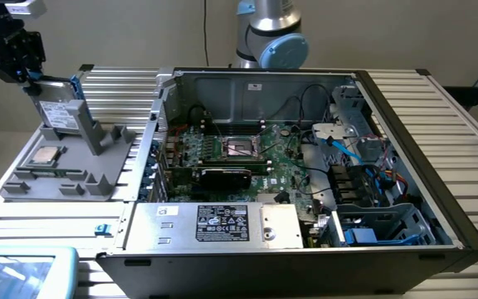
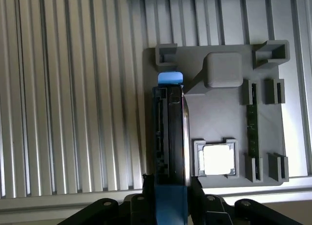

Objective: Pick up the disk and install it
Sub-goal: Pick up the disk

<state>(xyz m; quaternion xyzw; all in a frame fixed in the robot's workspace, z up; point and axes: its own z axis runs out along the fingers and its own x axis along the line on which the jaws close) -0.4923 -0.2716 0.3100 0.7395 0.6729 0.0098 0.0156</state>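
Ribbed aluminium tabletop (image 1: 438, 124) runs under everything. At the far end of the exterior view's left, the black gripper (image 1: 33, 82) is clamped on the upper end of the one disk (image 1: 60, 112), a silver-grey metal hard drive in a blue plastic carrier, which tilts over a grey plastic fixture tray (image 1: 65, 165). One square silver processor chip (image 1: 44, 156) sits in that tray near the disk. One open black computer case (image 1: 463, 230) lies to the exterior view's right.

In the wrist view, the gripper (image 2: 170, 198) pinches the disk (image 2: 170, 132) edge-on, beside the chip (image 2: 218, 159) and one green memory stick (image 2: 251, 130).
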